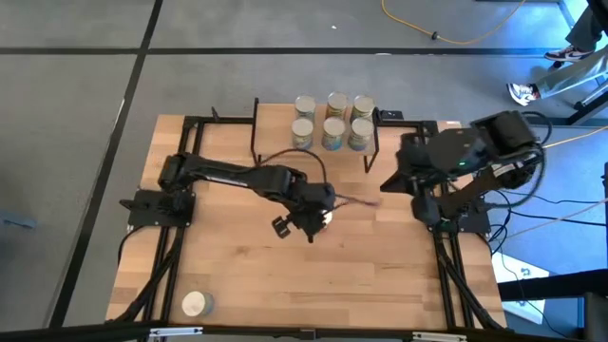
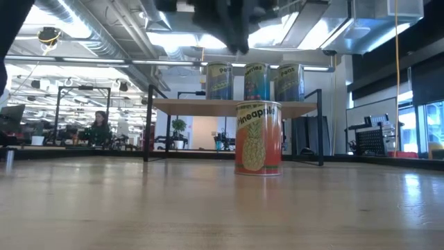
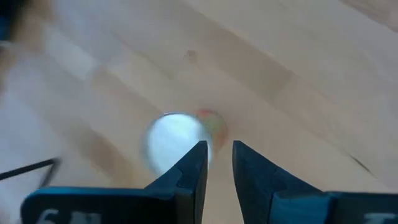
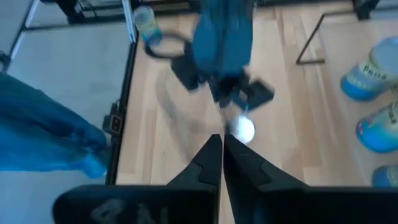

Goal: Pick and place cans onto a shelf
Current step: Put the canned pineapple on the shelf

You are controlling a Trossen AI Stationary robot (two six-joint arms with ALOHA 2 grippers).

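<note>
A pineapple-label can [image 2: 258, 139] stands upright on its base in the middle of the table; its pale top [image 1: 326, 217] shows from above. My left gripper [image 3: 217, 155] hangs above it, pointing steeply down, open by a narrow gap, with the can's top [image 3: 174, 140] just beside one finger and apart from it. Several cans [image 1: 332, 122] stand on the shelf [image 1: 275, 128] at the far edge. One more can [image 1: 195, 304] stands near the table's front left corner. My right gripper [image 4: 222, 146] is shut and empty, raised at the right [image 1: 391, 179].
The shelf's black legs [image 1: 372, 152] stand just beyond the middle can. Both arms' black base frames run along the table's left and right sides. Bare wood lies between the middle can and the front edge. A person sits far back in the room [image 2: 99, 125].
</note>
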